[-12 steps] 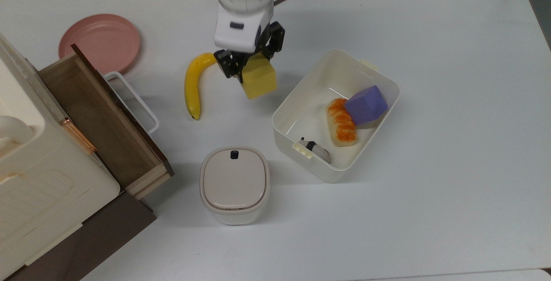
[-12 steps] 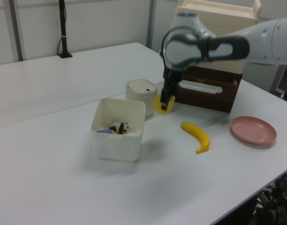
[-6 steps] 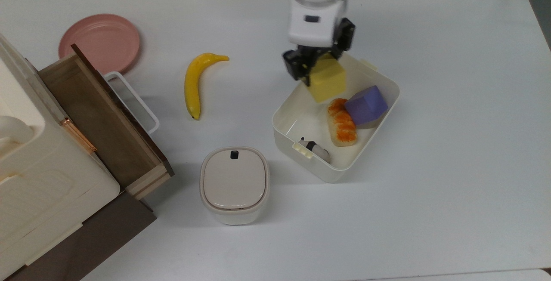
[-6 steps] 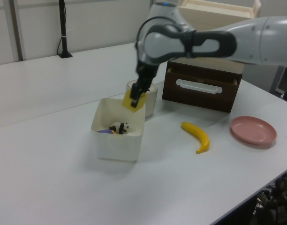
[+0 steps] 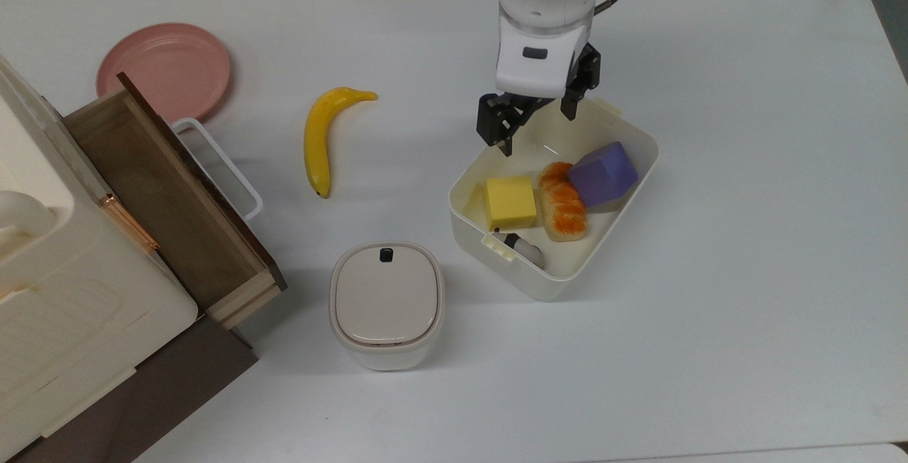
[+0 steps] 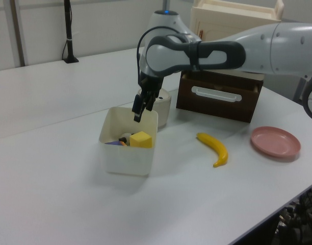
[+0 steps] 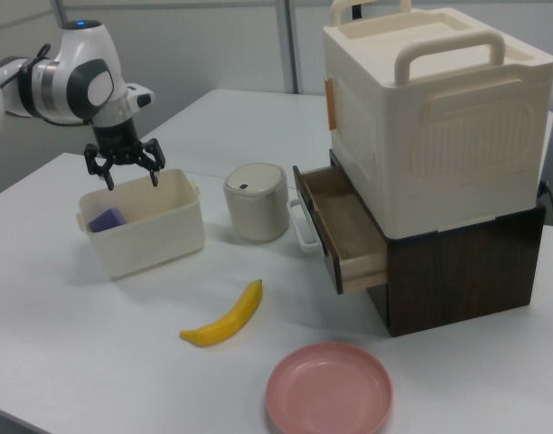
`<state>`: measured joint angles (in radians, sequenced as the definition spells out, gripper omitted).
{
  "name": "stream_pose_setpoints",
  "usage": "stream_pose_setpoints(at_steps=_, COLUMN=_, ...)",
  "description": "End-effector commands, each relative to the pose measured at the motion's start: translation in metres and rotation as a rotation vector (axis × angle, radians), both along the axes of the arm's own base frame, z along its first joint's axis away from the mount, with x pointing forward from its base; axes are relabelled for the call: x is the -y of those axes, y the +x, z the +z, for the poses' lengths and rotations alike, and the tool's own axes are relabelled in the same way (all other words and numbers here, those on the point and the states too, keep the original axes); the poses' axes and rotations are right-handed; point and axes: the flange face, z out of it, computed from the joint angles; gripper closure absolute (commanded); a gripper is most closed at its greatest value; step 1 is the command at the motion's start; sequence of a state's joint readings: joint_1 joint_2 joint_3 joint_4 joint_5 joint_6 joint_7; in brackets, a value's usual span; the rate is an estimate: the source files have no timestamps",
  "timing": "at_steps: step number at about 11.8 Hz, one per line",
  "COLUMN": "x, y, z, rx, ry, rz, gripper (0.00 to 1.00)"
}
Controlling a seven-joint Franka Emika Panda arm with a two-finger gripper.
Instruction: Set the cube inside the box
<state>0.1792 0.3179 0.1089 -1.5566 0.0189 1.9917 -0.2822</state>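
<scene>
The yellow cube (image 5: 510, 202) lies flat on the floor of the cream-white box (image 5: 554, 286), near the top view's left wall, beside the orange-topped bread piece (image 5: 562, 201). In the left view the cube (image 6: 141, 139) shows just above the box's near wall (image 6: 125, 161). My gripper (image 5: 535, 126) hangs open and empty above the box's upper-left rim in the top view, a little above the cube and apart from it. The left view has the gripper (image 6: 140, 109) over the box, and the right view has it (image 7: 130, 179) over the box's rim (image 7: 150, 240).
Inside the box are also a purple block (image 5: 603, 174) and a small black-and-white toy (image 5: 521, 244). A banana (image 5: 319, 137), a pink plate (image 5: 164, 69), a lidded white container (image 5: 386, 303) and an open wooden drawer (image 5: 170, 201) stand on the top view's left.
The gripper carried the cube from beside the banana to over the box, then opened. The cube dropped and now rests inside the box.
</scene>
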Motion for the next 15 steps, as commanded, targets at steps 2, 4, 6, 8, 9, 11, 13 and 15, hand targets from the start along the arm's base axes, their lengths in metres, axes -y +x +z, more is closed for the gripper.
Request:
stream_pose_setpoints(at_steps=2, x=0.068, y=-0.014, z=0.034, rx=-0.082, ry=-0.04, rz=-0.24, gripper=0.0)
stream_pose_setpoints(at_steps=4, x=0.107, y=-0.027, z=0.062, rx=-0.111, ry=-0.047, rz=-0.323, gripper=0.0)
stream_pose_setpoints(at_steps=6, x=0.134, y=-0.042, z=0.089, rx=-0.11, ry=-0.046, rz=-0.425, gripper=0.0)
stream_pose_setpoints(at_steps=8, x=0.154, y=-0.039, z=0.089, rx=-0.095, ry=-0.077, rz=-0.542, gripper=0.0)
stream_pose_setpoints(at_steps=9, x=0.165, y=-0.037, z=0.086, rx=-0.097, ry=-0.076, rz=-0.557, gripper=0.0)
stream_pose_setpoints(at_steps=11, x=0.184, y=-0.039, z=0.092, rx=-0.096, ry=-0.062, rz=-0.586, gripper=0.0)
stream_pose_setpoints(at_steps=13, x=0.182, y=-0.039, z=0.092, rx=-0.099, ry=-0.063, rz=-0.576, gripper=0.0)
stream_pose_setpoints(at_steps=15, x=0.181, y=-0.04, z=0.091, rx=-0.102, ry=-0.064, rz=-0.574, gripper=0.0)
